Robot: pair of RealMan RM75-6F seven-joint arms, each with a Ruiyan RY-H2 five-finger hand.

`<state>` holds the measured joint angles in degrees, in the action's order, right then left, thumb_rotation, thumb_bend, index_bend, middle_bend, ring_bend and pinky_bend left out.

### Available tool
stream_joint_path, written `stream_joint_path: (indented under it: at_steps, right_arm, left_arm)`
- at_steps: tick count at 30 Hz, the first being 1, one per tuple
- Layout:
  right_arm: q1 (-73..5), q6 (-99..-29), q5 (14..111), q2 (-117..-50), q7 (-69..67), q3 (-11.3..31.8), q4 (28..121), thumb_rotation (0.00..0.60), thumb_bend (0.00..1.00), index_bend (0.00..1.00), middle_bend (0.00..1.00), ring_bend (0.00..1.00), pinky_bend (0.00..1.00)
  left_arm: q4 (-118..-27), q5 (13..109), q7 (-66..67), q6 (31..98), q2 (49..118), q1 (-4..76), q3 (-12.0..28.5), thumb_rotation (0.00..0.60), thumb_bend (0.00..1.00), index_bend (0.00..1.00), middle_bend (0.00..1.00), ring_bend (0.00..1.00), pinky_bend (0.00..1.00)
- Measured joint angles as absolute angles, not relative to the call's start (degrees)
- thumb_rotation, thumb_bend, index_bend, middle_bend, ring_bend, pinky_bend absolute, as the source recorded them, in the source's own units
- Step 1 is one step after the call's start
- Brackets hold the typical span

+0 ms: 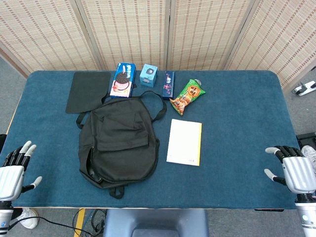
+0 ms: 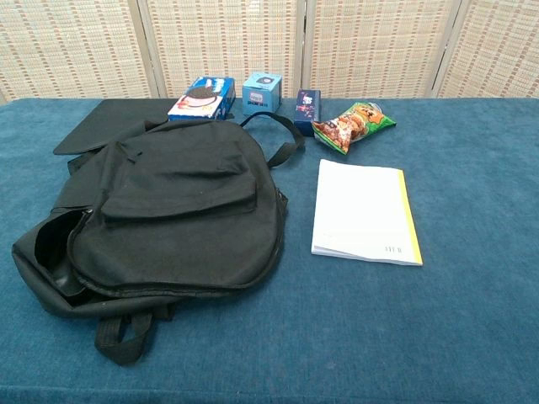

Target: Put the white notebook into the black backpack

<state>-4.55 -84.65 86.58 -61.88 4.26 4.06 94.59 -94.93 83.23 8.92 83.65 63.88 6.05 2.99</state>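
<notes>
The white notebook (image 1: pixel 184 141) (image 2: pixel 363 211) with a yellow spine lies flat on the blue table, just right of the black backpack (image 1: pixel 120 141) (image 2: pixel 166 213). The backpack lies flat with its zipper gaping at its left side (image 2: pixel 52 252). My left hand (image 1: pixel 15 170) hangs at the table's front left edge, fingers apart and empty. At the front right edge is my right hand (image 1: pixel 291 168), fingers spread, holding nothing. Both hands are far from the notebook and appear only in the head view.
Along the back stand a blue cookie box (image 1: pixel 123 79), a small light-blue box (image 1: pixel 148 75), a dark-blue pack (image 1: pixel 168 84) and a green snack bag (image 1: pixel 188 96). A flat black folder (image 1: pixel 88 92) lies behind the backpack. Woven screens stand behind the table (image 1: pixel 237 113).
</notes>
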Motion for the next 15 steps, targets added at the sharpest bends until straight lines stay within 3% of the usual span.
stream_joint_path:
  at_steps: [15]
  right_arm:
    - [-5.6,-84.0,88.2,-62.0,3.0,3.7,93.9,0.6,0.12,0.35,0.35,0.28,0.28]
  left_arm:
    - [-95.4,83.4,9.1,84.4,63.4,5.7,2.9,0.6,0.22,0.04,0.0,0.06,0.09]
